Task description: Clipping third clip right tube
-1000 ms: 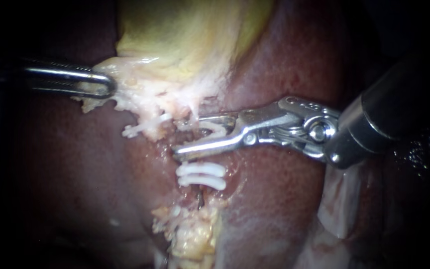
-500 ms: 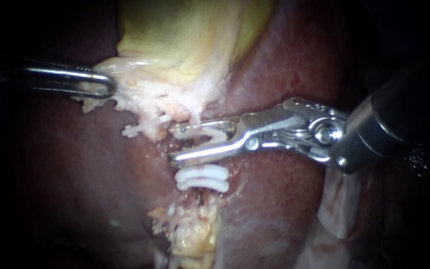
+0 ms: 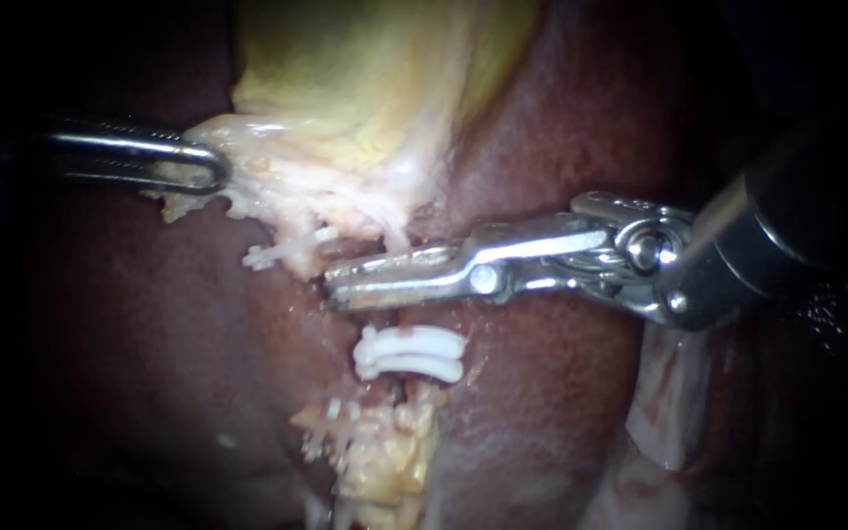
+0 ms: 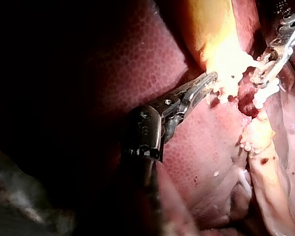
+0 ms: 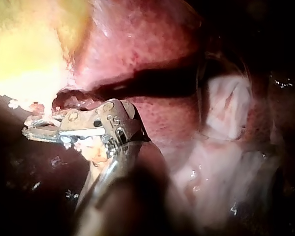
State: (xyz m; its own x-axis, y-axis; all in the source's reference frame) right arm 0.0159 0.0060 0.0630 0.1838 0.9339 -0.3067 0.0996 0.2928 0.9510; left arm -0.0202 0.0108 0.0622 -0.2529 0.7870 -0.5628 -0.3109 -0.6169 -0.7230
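centre of frame, endoscope view: right tool, entering from the right edge, lies across the right tube. jaws drawn almost together, pressing the tube from both sides, only a thin slit between them. cannot tell whether a clip sits inside them. just below the jaws, on the same tube: two white clips, side by side and touching. left of the tool tip, apart from it: another white clip. upper left of frame: left tool, jaws closed on pale tissue at the lower edge of the yellow gallbladder. dark red liver all round.
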